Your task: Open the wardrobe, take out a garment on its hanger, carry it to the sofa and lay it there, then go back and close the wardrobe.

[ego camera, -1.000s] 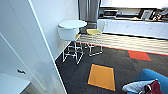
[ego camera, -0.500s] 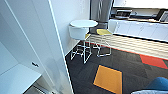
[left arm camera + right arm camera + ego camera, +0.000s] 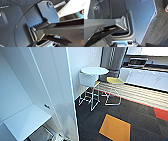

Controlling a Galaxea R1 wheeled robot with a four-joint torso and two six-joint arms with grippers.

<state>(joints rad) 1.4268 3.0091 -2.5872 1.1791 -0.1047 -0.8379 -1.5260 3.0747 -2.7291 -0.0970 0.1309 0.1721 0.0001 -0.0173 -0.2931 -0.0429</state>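
Tall white panels rise close on my left in the head view, with one sharp vertical edge facing the room. They may belong to the wardrobe, but I cannot tell a door from a side wall. A small dark fitting sits on one panel. A flat white slab lies low at the near left. In both wrist views dark parts of my own arms sit close to the camera. A white rounded shape shows beyond the left arm; I cannot tell what it is.
A round white high table stands ahead with a white stool and a yellow-seated stool. The dark carpet has an orange tile and a red one. White kitchen cabinets line the far right.
The camera has swung and come nearer. The table and stools now show larger and further right, and the white panels take up more of the left.
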